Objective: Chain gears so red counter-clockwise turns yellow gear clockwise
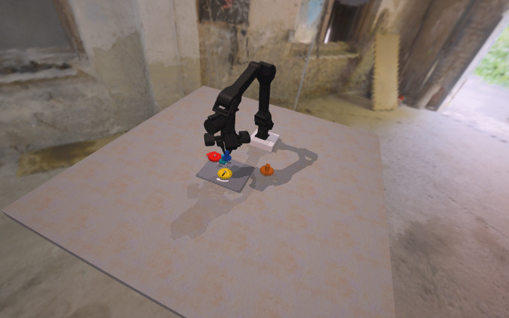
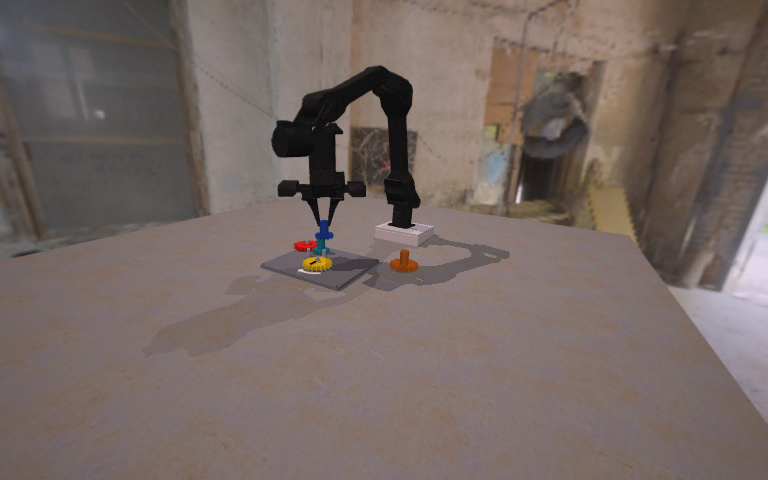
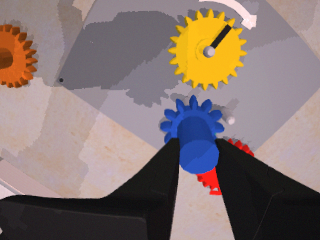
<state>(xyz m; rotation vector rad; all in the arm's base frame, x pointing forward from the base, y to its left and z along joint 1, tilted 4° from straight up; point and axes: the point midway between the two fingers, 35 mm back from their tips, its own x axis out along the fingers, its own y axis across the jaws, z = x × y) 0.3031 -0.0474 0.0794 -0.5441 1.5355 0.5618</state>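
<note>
My gripper (image 1: pixel 226 151) (image 2: pixel 323 222) (image 3: pixel 196 146) is shut on the handle of the blue gear (image 1: pixel 226 158) (image 2: pixel 323 234) (image 3: pixel 193 107), holding it upright in the air over the near-base side of the grey board (image 1: pixel 242 176) (image 2: pixel 352 270) (image 3: pixel 285 90). The teal gear (image 1: pixel 223 161) (image 2: pixel 320 249) is low on the board beside the red gear (image 1: pixel 214 156) (image 2: pixel 303 246) (image 3: pixel 243 147); the blue gear hides it in the wrist view. The yellow gear (image 1: pixel 225 174) (image 2: pixel 317 264) (image 3: pixel 192 40) sits on its peg. A bare peg (image 3: pixel 230 120) shows beside the blue gear.
The orange gear (image 1: pixel 266 171) (image 2: pixel 403 265) (image 3: pixel 20 57) stands on the table (image 1: pixel 281 232) (image 2: pixel 424 362), off the board's side, with its handle up. The white robot base (image 1: pixel 267 143) (image 2: pixel 404 233) is behind the board. A white arrow (image 3: pixel 240 10) curves beside the yellow gear.
</note>
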